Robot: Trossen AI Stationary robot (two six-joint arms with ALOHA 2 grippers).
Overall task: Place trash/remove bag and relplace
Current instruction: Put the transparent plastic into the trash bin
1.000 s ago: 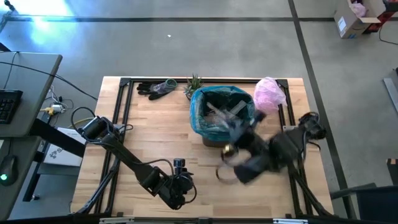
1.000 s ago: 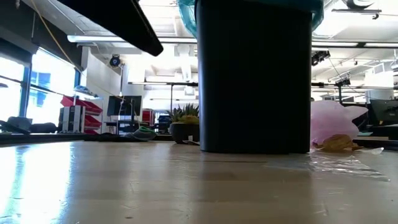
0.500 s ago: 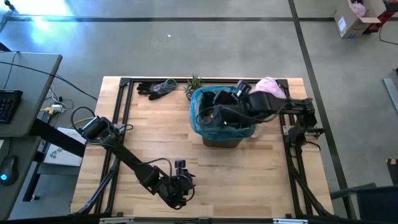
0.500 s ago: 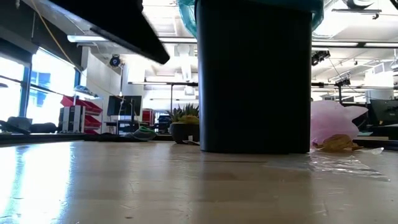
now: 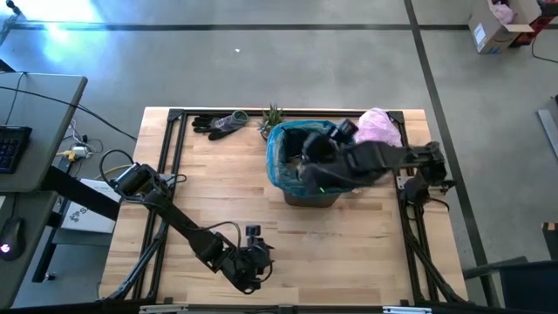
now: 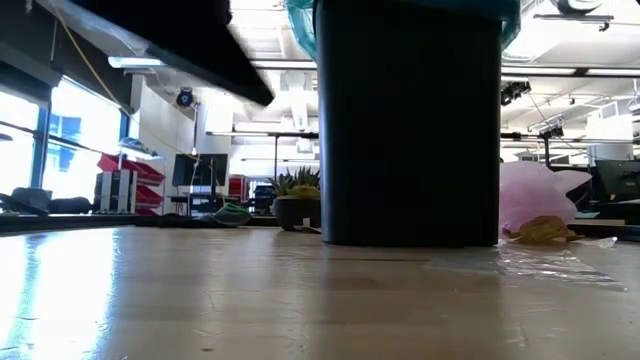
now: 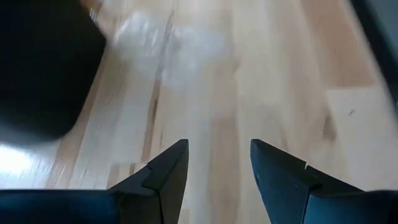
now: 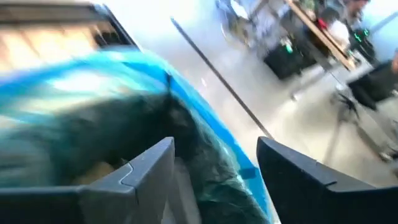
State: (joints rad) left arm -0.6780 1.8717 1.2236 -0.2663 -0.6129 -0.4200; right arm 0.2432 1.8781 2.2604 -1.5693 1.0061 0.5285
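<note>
A dark bin lined with the teal bag stands on the far middle of the table. My right gripper hangs open over the bin's mouth; in the right wrist view its fingers stand apart above the bag's inside, with nothing between them. Pale trash lies down in the bag. My left gripper is open over bare wood near the table's front edge. A brownish lump and a clear wrapper lie on the table by the bin.
A pale pink bag lies right of the bin at the far edge. A small green plant and dark gloves sit along the far edge to the bin's left. A black frame borders the table.
My right arm has swung from high over the table in front of the bin, toward the far edge, and now reaches from the right over the bin's mouth. The bin and bag have kept their place.
</note>
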